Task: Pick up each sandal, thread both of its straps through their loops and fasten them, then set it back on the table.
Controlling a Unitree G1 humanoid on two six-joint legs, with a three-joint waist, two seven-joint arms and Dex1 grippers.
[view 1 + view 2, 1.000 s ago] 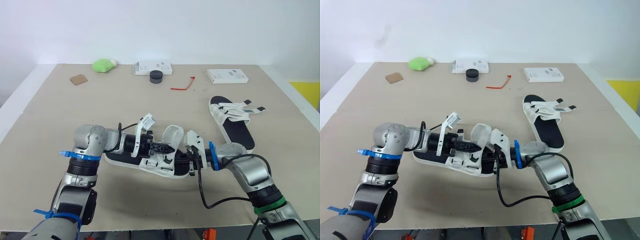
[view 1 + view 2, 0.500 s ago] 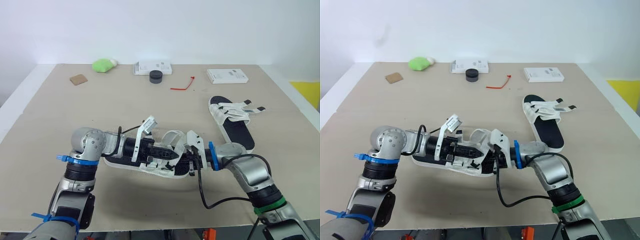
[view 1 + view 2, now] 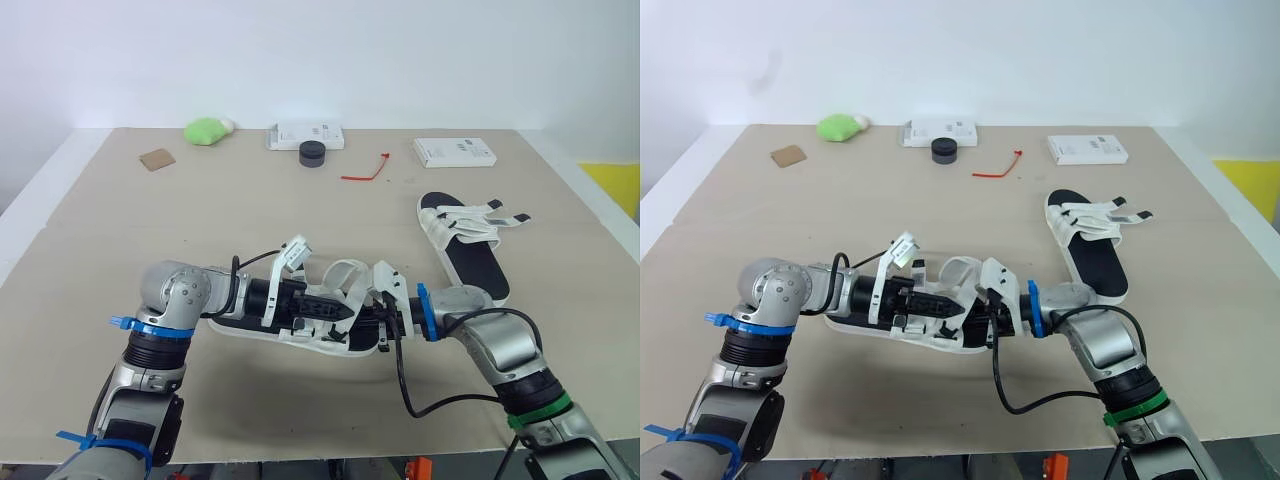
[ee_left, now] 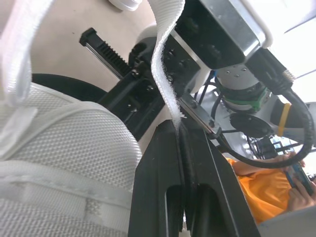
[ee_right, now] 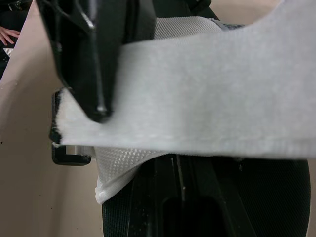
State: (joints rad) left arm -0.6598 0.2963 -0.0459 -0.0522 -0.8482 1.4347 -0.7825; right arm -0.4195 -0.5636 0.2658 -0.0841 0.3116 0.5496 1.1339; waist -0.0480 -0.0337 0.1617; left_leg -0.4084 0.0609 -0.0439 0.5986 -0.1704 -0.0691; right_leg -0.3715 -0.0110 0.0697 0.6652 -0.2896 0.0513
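Note:
One white sandal with a black insole lies low over the table's front centre, between my two grippers. My left gripper reaches in from the left across the sandal and is shut on the tip of a white strap, which arches up from the upper. My right gripper comes in from the right and is shut on the sandal's near end, its fingertips against the black insole. The same strap crosses the right wrist view. The second sandal lies flat to the right, its straps loose.
Along the back edge are a green lump, a brown square, a white box, a black round cap, a red tie and another white box. A person in orange is past the table.
My left gripper has moved a little toward the front and still pinches the strap tip. The sandal has stayed about as it was. The right gripper has held its place.

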